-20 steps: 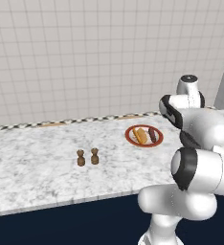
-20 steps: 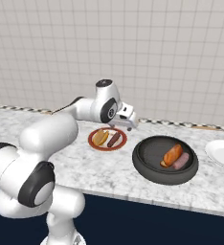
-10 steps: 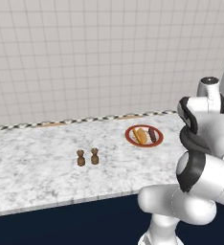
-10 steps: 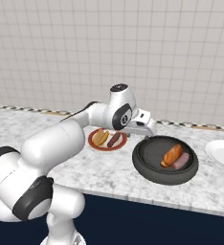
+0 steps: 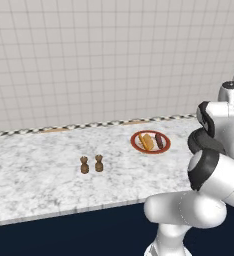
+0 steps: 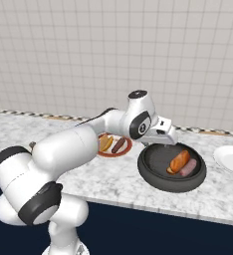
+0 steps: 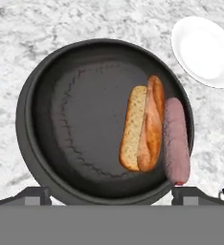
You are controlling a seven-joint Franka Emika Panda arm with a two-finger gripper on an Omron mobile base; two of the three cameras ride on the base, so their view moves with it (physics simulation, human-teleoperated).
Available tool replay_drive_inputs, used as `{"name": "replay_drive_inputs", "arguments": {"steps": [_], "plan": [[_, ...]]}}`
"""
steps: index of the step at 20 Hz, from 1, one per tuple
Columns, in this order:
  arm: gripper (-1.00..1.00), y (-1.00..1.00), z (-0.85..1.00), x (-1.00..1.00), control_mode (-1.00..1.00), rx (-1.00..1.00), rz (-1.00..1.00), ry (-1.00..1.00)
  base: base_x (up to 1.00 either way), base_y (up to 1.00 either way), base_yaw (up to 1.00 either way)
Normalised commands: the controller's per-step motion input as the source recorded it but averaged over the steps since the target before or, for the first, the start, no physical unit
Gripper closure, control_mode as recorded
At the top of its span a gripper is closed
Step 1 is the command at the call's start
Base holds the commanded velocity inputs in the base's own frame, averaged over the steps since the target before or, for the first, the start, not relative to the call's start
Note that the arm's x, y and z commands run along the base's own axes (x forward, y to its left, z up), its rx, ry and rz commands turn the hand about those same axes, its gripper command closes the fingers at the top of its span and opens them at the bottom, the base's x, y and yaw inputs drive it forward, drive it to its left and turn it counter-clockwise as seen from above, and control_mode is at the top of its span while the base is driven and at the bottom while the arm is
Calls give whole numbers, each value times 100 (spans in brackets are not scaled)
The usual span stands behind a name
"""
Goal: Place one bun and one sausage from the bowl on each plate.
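Note:
The dark bowl (image 7: 25,119) lies right below my gripper (image 7: 114,195), which is open with nothing between its fingertips (image 7: 35,195). In the bowl, side by side on its right half, are a bun (image 7: 143,123) and a sausage (image 7: 175,141). From the right base view my gripper (image 6: 171,141) hovers over the back left rim of the bowl (image 6: 149,175), with the bun (image 6: 179,161) and sausage (image 6: 188,167) inside. The red-rimmed plate (image 6: 113,155) to its left holds a bun (image 6: 106,143) and a sausage (image 6: 119,145). A plain white plate (image 6: 231,158) sits bare to the right.
Two small brown shakers (image 5: 84,165) (image 5: 99,163) stand on the marble counter left of the red-rimmed plate (image 5: 150,151). A tiled wall runs behind the counter. The white plate (image 7: 205,50) lies just beyond the bowl's rim.
My arm has swung right, from above the red-rimmed plate to above the dark bowl. The jaws stayed open and nothing on the counter moved.

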Motion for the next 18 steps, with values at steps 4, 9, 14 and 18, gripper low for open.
{"name": "replay_drive_inputs", "arguments": {"steps": [4,9,14,18], "plan": [[-100,-39,-6,-14,-100,-2,0,2,0,0,0],[-100,-28,-24,-3,-100,-5,0,0,0,0,0],[-100,-31,-24,0,-100,-2,0,0,0,0,0],[-100,-3,-26,0,-100,-2,0,0,0,0,0]]}}
